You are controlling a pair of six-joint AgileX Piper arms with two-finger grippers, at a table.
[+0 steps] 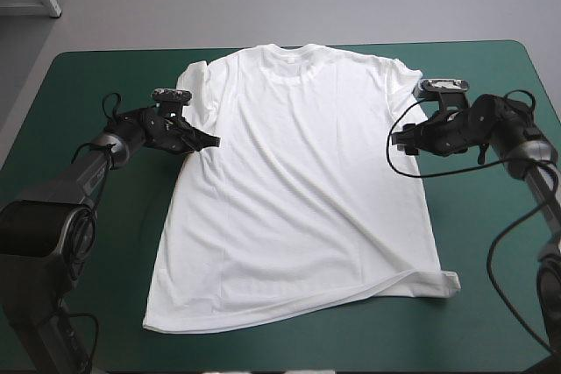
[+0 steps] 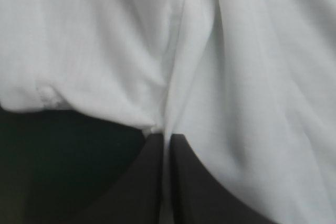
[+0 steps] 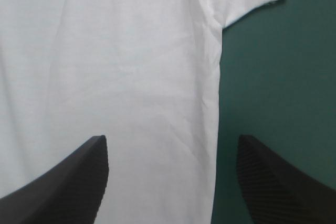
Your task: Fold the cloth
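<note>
— What lay on the teal-green worktop (image 1: 88,76)?
— The T-shirt (image 1: 298,190), spread flat at its middle, collar at twelve o'clock, hem at six.
— And your fingers?
— My left fingers (image 1: 210,140), at its ten o'clock armpit, were pinched nearly closed on a fold of it. My right fingers (image 1: 399,139) stood wide apart at three o'clock, straddling its side edge.

No text, label, number or sign can be read on the T-shirt (image 1: 298,199) or teal-green cover (image 1: 88,94)
</note>
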